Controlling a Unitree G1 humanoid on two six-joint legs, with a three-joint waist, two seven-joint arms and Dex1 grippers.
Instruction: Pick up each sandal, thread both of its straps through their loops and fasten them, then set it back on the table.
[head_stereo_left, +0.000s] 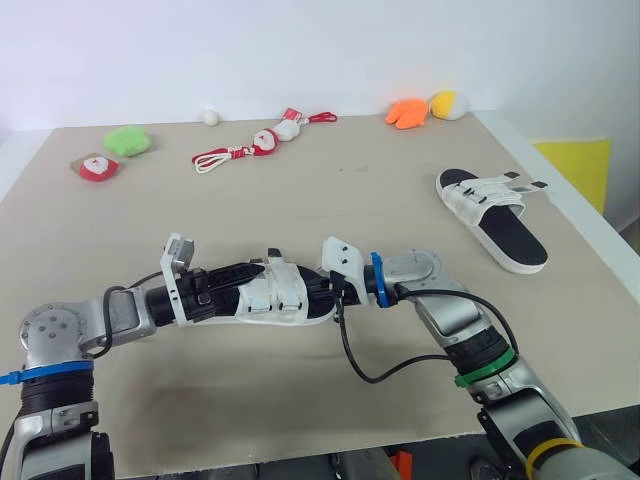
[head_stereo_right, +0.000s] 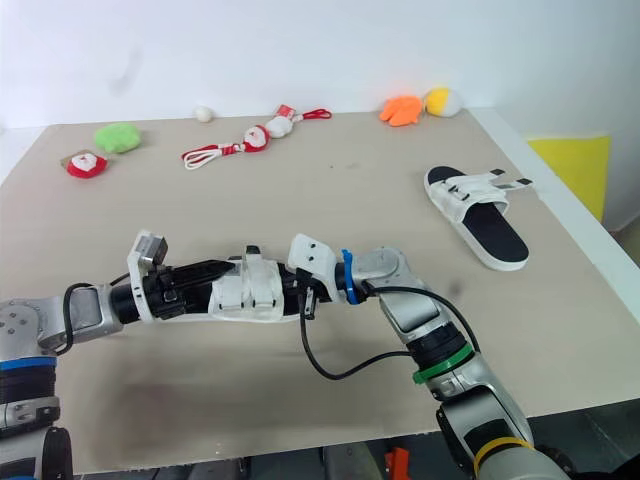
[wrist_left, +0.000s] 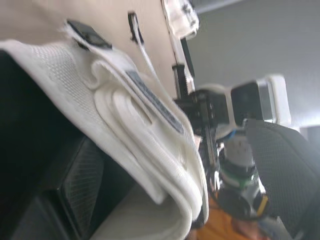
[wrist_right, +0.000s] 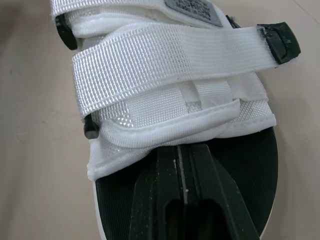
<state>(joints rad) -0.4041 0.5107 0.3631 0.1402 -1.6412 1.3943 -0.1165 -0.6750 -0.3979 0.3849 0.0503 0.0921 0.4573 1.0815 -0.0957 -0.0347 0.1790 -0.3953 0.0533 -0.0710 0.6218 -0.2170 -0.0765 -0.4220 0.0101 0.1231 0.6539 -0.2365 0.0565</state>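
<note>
**Grippers on the near sandal: one closes in, one presses**

Left gripper (head_stereo_left: 248, 280) and right gripper (wrist_right: 183, 152) meet at the front middle of the table (head_stereo_left: 400, 180), one at each end of the near sandal (head_stereo_left: 280, 295). We read the left as still open around its end of the sandal. The right has its fingers together, lying on the black footbed, with the tips touching the edge of the white upper.

The wide strap (wrist_right: 165, 65) lies across the upper, its black tip past the far edge. We cannot tell whether it is pressed fast. We judge the step in hand to be the left gripper taking hold of this sandal.

To finish this sandal well, we would:
- close the left gripper firmly so that the sole cannot twist;
- run the closed right tips flat along each strap, over the upper and not under its edge;
- check that both straps pass through their loops before lowering the sandal.

The far sandal (head_stereo_left: 495, 220) rests well apart, toward the right edge, with its straps (head_stereo_left: 500, 188) loose. It looks undone.

Count:
- two sandals, with two straps on each;
- six toys along the far edge: a corded Santa (head_stereo_left: 265, 140), a green plush (head_stereo_left: 128, 140), a red plush (head_stereo_left: 95, 166), an orange plush (head_stereo_left: 407, 112), a yellow plush (head_stereo_left: 445, 104) and a white ball (head_stereo_left: 210, 117).
</note>
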